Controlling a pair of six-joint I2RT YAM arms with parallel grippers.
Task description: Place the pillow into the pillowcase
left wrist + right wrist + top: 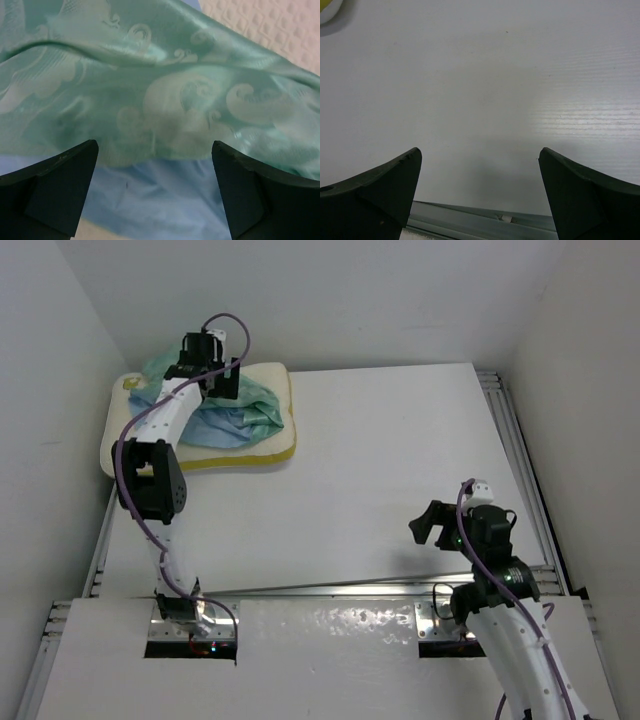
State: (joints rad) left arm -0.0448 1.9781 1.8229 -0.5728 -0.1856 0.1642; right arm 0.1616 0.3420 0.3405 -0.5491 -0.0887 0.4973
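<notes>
The cream pillow (262,445) lies flat at the table's far left; its textured face shows in the left wrist view (270,30). The pillowcase (240,420) lies crumpled on top of it, sea-green and light blue. In the left wrist view the shiny green face (165,95) fills the frame and the blue face (150,195) lies below. My left gripper (212,380) hangs open just above the pillowcase, holding nothing (155,150). My right gripper (432,528) is open and empty over bare table near the front right (480,157).
White walls close in on the left, back and right. A metal rail (350,587) runs along the table's near edge, also in the right wrist view (485,220). A rail (520,470) borders the table's right side. The white table (400,460) stretches between pillow and right arm.
</notes>
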